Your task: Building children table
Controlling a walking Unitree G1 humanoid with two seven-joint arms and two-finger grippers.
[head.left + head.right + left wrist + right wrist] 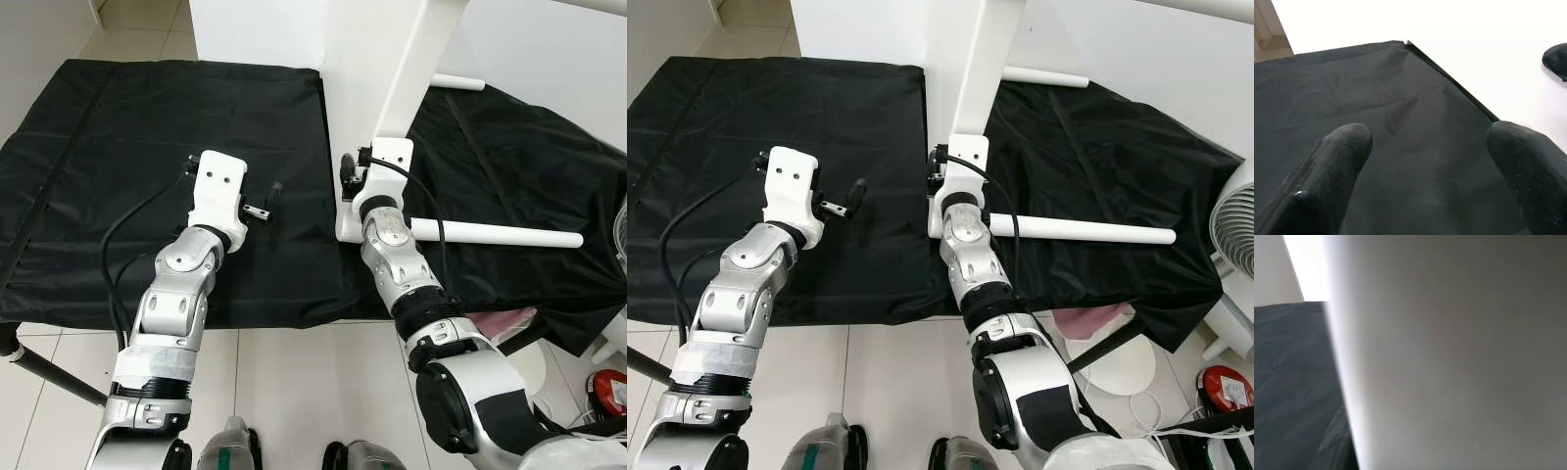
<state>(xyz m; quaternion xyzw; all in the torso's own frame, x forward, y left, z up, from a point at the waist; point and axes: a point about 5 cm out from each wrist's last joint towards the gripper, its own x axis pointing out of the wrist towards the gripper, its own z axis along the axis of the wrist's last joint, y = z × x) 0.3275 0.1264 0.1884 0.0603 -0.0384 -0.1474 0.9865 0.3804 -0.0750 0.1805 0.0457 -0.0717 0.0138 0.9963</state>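
A black cloth [147,147] is spread over the low surface before the robot, and the white parts of the children's table are laid on it. The white tabletop panel [362,59] is seen at the 12 o'clock side of the scene, standing up from the cloth, with its slanted white edge [416,73] rising toward 1 o'clock. A white leg [500,235] lies flat on the cloth, pointing toward 3 o'clock, and a further white rod end [458,82] is seen behind, at about 1 o'clock. The right tool [345,176] is placed against the lower edge of the panel — whether its fingers are apart or together cannot be told, since the right wrist view is taken up by a blurred white surface [1449,357] very close to the lens. The left tool [266,201] is held above the cloth at about 9 o'clock from the panel, well apart from it; its two black fingers [1337,161] are spread wide — nothing is gripped between them. At the 4 o'clock edge of the right eye view, a white fan [1236,235] is visible.
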